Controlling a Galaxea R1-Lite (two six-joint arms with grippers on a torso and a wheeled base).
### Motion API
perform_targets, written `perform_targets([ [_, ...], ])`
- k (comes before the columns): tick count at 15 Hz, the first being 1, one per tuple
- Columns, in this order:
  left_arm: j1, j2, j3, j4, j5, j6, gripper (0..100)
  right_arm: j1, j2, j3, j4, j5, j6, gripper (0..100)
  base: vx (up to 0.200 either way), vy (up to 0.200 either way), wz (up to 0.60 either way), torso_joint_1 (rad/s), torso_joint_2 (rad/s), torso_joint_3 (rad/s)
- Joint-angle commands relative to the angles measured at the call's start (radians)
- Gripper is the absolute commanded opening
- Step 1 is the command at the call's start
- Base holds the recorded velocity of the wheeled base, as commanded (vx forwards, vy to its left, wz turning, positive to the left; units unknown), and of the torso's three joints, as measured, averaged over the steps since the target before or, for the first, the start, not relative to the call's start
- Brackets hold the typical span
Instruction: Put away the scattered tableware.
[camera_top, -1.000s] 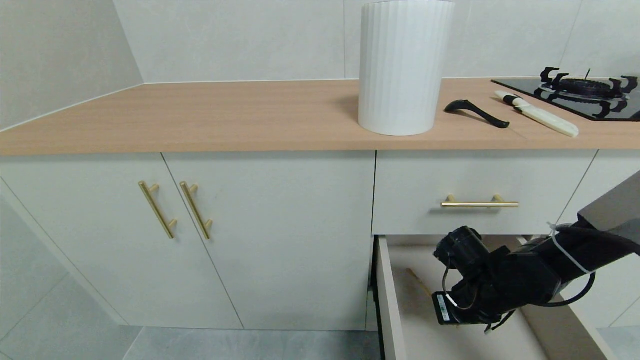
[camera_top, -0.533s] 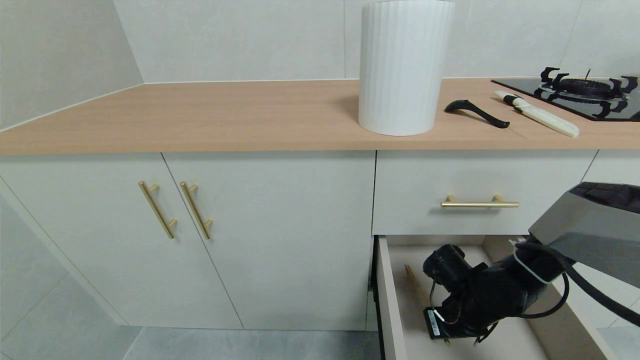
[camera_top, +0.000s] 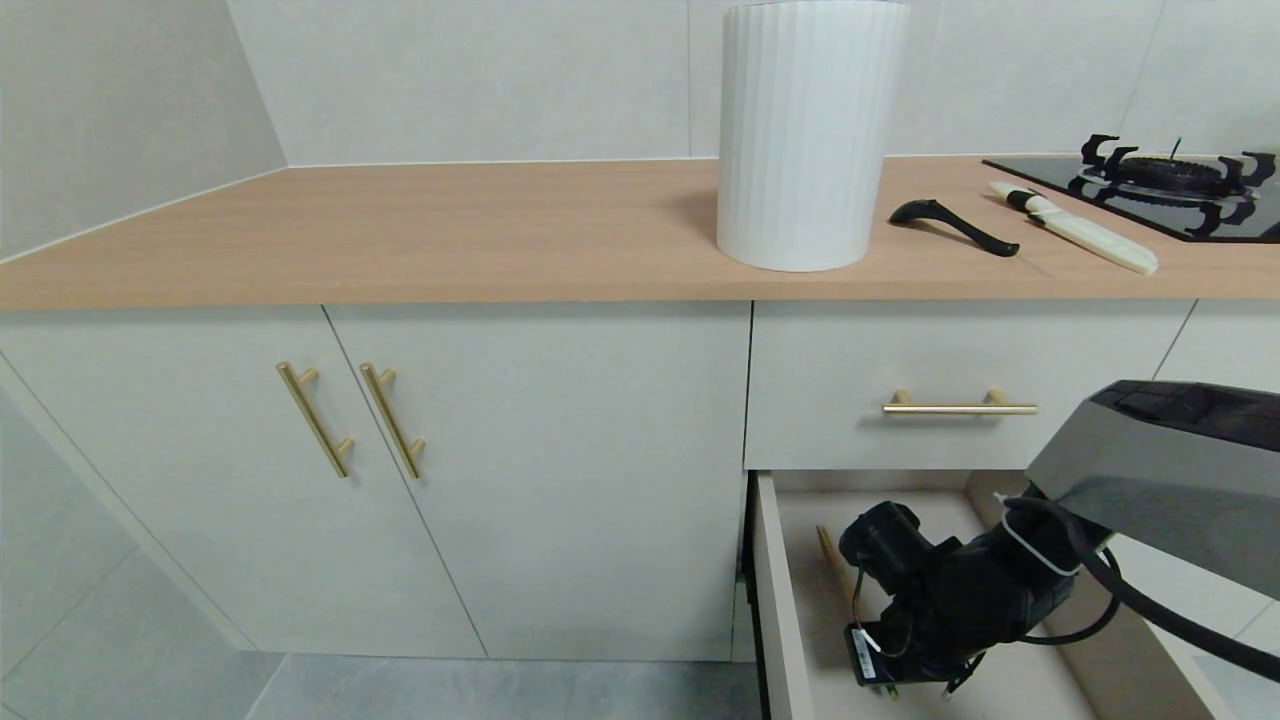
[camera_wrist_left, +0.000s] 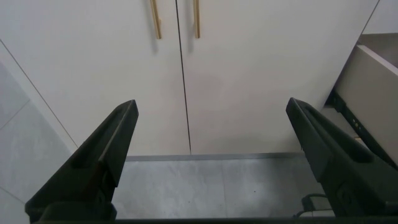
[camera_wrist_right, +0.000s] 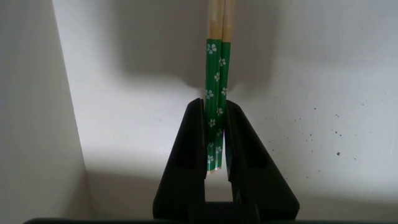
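Right wrist view: a pair of chopsticks with green flowered ends is pinched between the narrowed fingers of the right claw, inside an open drawer near its side wall. In the head view the drawer sits at five o'clock, below the table. At two o'clock on the table lie a black utensil and a knife, beside a white ribbed canister. The left claw gapes wide before the cupboard doors.

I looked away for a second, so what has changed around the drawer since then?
The right claw, shut on the chopsticks, moved lower into the open drawer. The white canister, black tool and knife on the counter stayed put.
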Motion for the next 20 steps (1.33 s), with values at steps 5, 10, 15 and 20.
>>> perform_targets([
  [5,0.0,0.0,0.0,0.0,0.0,0.0,100,0.001,0.014,-0.003,-0.002,-0.01,0.01,0,0.0,0.0,0.0,0.0,0.0,0.0],
  [10,0.0,0.0,0.0,0.0,0.0,0.0,100,0.001,0.021,-0.003,-0.002,-0.028,0.01,0,0.0,0.0,0.0,0.0,0.0,0.0],
  [15,0.0,0.0,0.0,0.0,0.0,0.0,100,0.001,0.018,-0.003,-0.002,-0.028,0.01,100,0.0,0.0,0.0,0.0,0.0,0.0],
  [20,0.0,0.0,0.0,0.0,0.0,0.0,100,0.001,-0.069,0.011,0.006,-0.085,0.009,100,0.0,0.0,0.0,0.0,0.0,0.0],
])
